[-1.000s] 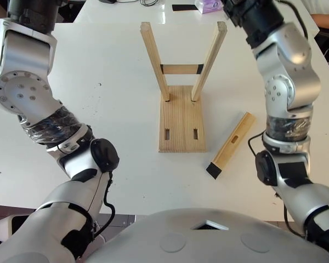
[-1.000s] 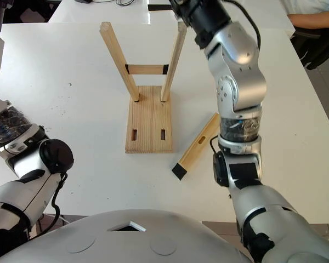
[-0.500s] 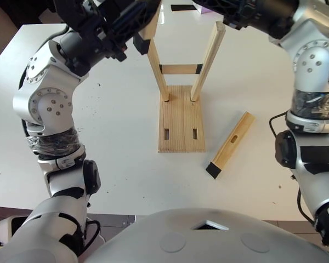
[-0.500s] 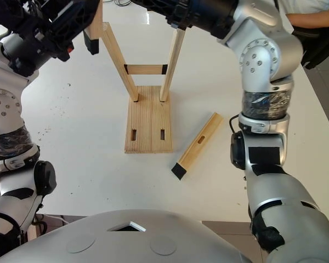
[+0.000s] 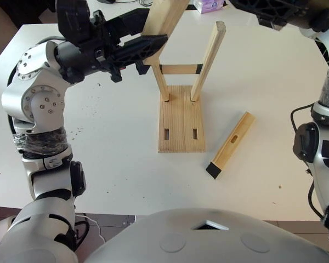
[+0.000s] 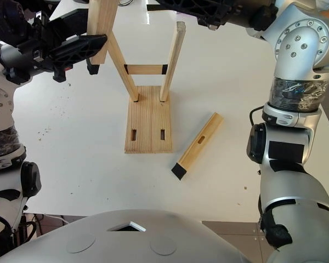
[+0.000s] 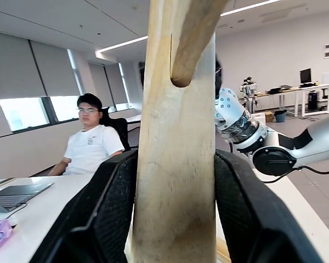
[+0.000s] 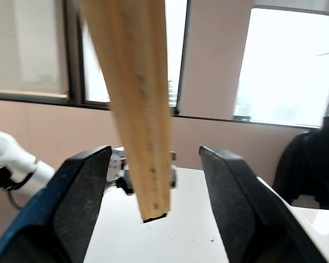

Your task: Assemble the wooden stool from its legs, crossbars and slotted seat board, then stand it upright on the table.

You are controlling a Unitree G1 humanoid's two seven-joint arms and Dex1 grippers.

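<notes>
Left eye view: white, glossy worktop [image 5: 98,137] carrying the pale, grained seat board [image 5: 180,118], laid flat, we judge, so legs can drop in from above. Two square-section upright legs [image 5: 208,60] stand at its far end, splayed and tied by a short crossbar [image 5: 180,69]; the near slots [image 5: 167,133] are vacant. A black-tipped loose leg [image 5: 232,143] lies just beside the board. The left pincer [image 7: 175,164] clamps a third leg [image 5: 165,13]; the right pincer [image 8: 153,150] gapes around a wooden bar [image 8: 137,82] without touching it.

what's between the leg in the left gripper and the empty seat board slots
The left standing leg and the crossbar are visible below the held leg. Both near slots are bare; the standing legs and crossbar sit at the seat board's far end, the loose leg off to its right.
</notes>
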